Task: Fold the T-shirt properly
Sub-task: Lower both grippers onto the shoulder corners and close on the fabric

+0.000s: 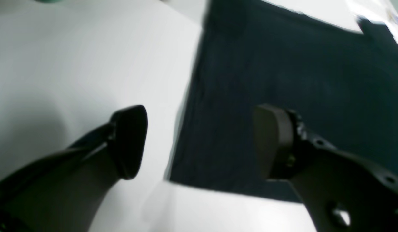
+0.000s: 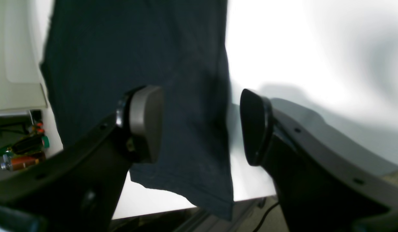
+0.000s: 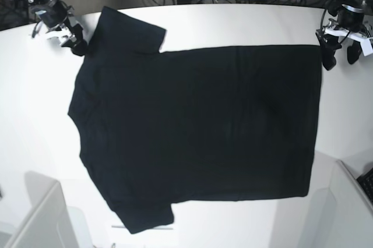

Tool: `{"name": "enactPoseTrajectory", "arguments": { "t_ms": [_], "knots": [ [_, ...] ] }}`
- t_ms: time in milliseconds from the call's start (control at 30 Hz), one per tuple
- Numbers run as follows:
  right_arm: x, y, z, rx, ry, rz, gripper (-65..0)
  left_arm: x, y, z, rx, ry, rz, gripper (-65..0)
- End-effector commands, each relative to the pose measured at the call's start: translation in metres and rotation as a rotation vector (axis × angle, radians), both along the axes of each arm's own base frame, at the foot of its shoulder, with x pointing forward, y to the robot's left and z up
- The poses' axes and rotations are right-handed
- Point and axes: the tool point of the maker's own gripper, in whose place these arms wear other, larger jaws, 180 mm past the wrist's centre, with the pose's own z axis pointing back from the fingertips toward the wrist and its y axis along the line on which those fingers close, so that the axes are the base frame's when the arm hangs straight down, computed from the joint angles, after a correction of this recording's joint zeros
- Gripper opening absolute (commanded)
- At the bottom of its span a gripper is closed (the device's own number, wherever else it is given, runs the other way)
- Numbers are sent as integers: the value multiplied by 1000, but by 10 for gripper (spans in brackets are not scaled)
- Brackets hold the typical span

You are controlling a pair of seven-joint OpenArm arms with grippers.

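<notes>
Left gripper (image 1: 199, 141) and right gripper (image 2: 200, 125) agape, empty; T-shirt (image 3: 198, 131) flat on white table (image 3: 245, 24); cables behind.

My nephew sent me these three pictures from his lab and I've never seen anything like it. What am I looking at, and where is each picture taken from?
It is a two-armed robot meant to fold a black T-shirt, which lies spread flat on a white table.

The base picture looks down from above. The arms sit at the far corners: the left tool by the shirt's hem corner, the right tool by a sleeve.

The other two pictures come from cameras on the wrists. Each shows its own tool's two dark fingers spread apart, with shirt cloth beyond: the left tool and the right tool. Both are open and nothing is held.
</notes>
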Motion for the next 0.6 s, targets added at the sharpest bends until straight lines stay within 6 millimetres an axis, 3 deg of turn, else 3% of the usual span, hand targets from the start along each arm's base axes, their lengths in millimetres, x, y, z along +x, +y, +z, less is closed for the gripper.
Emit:
{"name": "enactPoseTrajectory", "arguments": {
  "t_ms": [0,333,567],
  "knots": [
    [2,-5,3,-6,-18,-1,-293,0,3,5,7,-19,-11,-155],
    [-19,-7,-24,-55,89,36,-294,-10,24,-18,-27,10,47,-155],
    [-31,29,-35,-64,92,183,-296,-8,31,-29,-53,14,79,-155]
  ]
}}
